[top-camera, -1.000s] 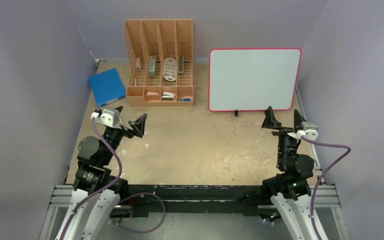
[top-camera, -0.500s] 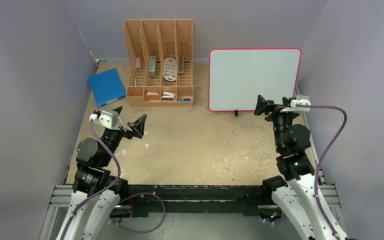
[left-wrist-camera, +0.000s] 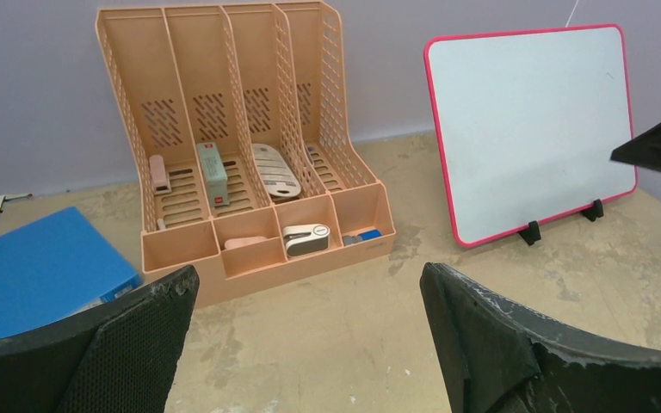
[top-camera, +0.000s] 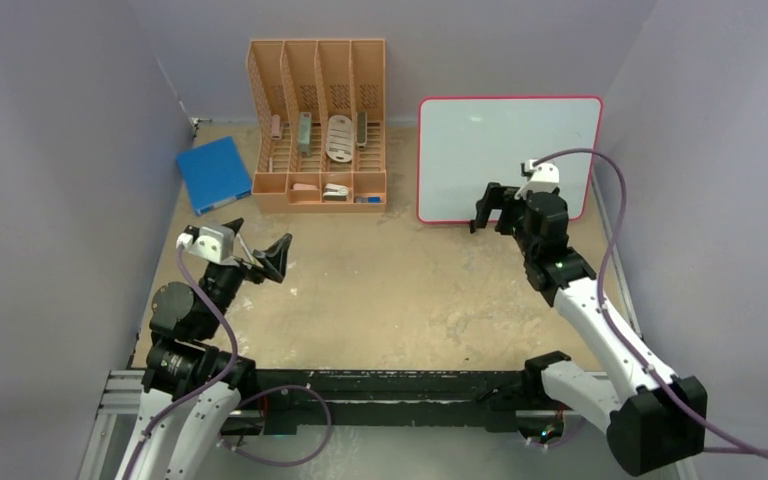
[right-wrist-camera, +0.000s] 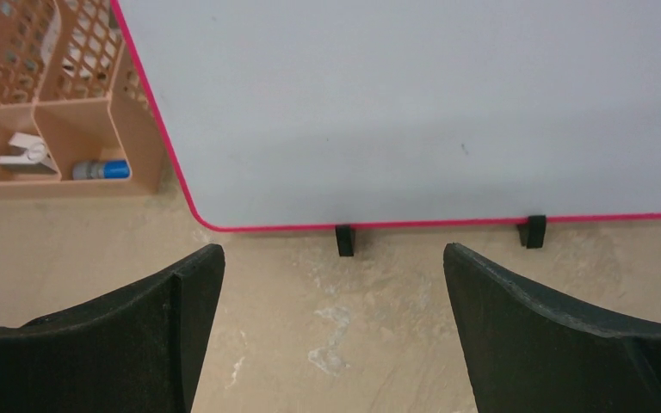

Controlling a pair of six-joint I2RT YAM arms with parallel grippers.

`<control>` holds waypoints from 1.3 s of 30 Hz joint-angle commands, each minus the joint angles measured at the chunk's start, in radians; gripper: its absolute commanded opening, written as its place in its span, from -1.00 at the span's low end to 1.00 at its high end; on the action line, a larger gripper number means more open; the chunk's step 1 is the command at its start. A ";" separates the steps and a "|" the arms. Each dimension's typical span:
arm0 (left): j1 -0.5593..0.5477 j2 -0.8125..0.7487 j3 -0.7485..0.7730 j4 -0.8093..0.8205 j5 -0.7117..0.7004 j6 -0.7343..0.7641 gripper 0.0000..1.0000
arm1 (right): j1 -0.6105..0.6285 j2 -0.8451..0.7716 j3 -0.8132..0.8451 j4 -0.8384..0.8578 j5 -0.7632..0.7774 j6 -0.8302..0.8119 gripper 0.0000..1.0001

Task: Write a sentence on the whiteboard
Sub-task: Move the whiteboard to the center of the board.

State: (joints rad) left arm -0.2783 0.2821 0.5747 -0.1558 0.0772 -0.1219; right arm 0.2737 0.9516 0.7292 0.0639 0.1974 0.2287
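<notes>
- The worn tan wooden tabletop (top-camera: 390,290) carries everything, with the two arm bases at its near edge.
- The large rectangular glossy whiteboard (top-camera: 505,150) with a thin red-pink rim and rounded corners stands in the far right corner. It is propped nearly upright on two small black feet (right-wrist-camera: 344,240), leaning slightly back. Its face is an even pale white with a few tiny dark specks.
- The peach-orange plastic desk organiser (left-wrist-camera: 129,103) sits at the far edge, left of the whiteboard and apart from it.
  - It has four tall latticed slots, with a row of low open compartments in front.
  - Left to right, the slots hold a small pink piece (left-wrist-camera: 160,174), a grey-green rectangular block (left-wrist-camera: 213,172), a white oval slotted object (left-wrist-camera: 274,170) and a narrow dark item too small to identify.
  - The front compartments hold a flat pink piece (left-wrist-camera: 244,243), a white-and-grey stapler-like object (left-wrist-camera: 305,238) and a small blue-ended cylinder (right-wrist-camera: 101,169).
- The flat blue book (top-camera: 213,173) lies near the far left corner, just beside the organiser.
- The right gripper (right-wrist-camera: 334,258) hangs low in front of the whiteboard's bottom rim, near the left foot. Its fingers are spread wide and grasp nothing.
- The left gripper (top-camera: 260,235) is over the left side of the tabletop, nearer the near edge, facing the organiser. Its fingers are likewise released and empty.
</notes>
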 commanded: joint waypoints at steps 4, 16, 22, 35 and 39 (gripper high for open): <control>-0.007 -0.011 0.031 0.023 0.022 -0.013 1.00 | 0.000 0.139 0.038 0.029 -0.038 0.048 0.97; -0.006 -0.017 0.024 0.032 0.032 -0.009 1.00 | 0.050 0.427 0.022 0.158 0.020 0.065 0.76; -0.007 -0.014 0.022 0.033 0.035 -0.009 1.00 | 0.062 0.582 0.065 0.182 0.049 0.067 0.59; -0.007 -0.005 0.016 0.045 0.042 -0.005 1.00 | 0.063 0.698 0.110 0.218 0.078 0.038 0.16; -0.008 -0.002 0.016 0.046 0.044 -0.004 1.00 | 0.062 0.715 0.125 0.226 0.081 0.023 0.07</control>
State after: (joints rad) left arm -0.2783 0.2752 0.5747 -0.1509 0.1036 -0.1207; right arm 0.3351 1.6588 0.8001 0.2417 0.2455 0.2703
